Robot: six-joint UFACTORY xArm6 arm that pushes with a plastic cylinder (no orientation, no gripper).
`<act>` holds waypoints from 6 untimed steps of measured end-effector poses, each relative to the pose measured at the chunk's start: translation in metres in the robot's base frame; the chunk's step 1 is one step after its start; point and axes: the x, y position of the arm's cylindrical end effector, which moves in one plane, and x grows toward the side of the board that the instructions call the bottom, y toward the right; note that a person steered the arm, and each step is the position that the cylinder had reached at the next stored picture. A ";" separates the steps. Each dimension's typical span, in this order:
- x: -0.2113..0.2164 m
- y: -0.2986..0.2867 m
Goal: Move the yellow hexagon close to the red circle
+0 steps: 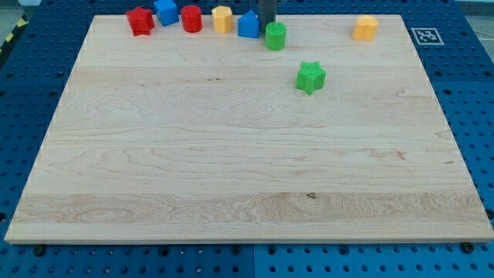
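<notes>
Awkwardly crowded at 12 o'clock, and the target sits off on its own.

Camera view: the tip (267,23), a bare rod with no gripper to open or close, stands at the far edge of the surface (231,170), between a blue block (248,25) and a green cylinder (275,35), which blur its very end. What I take for the yellow hexagon (366,28) sits well apart at the tip's 3 o'clock. The red circle (191,18) is at 9 o'clock, a second yellow block (222,18) just beside it. Both yellow shapes are unclear, so the wrong one might get pushed, or the row scattered.
</notes>
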 end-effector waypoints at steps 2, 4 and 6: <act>0.027 0.028; -0.068 0.022; -0.067 -0.088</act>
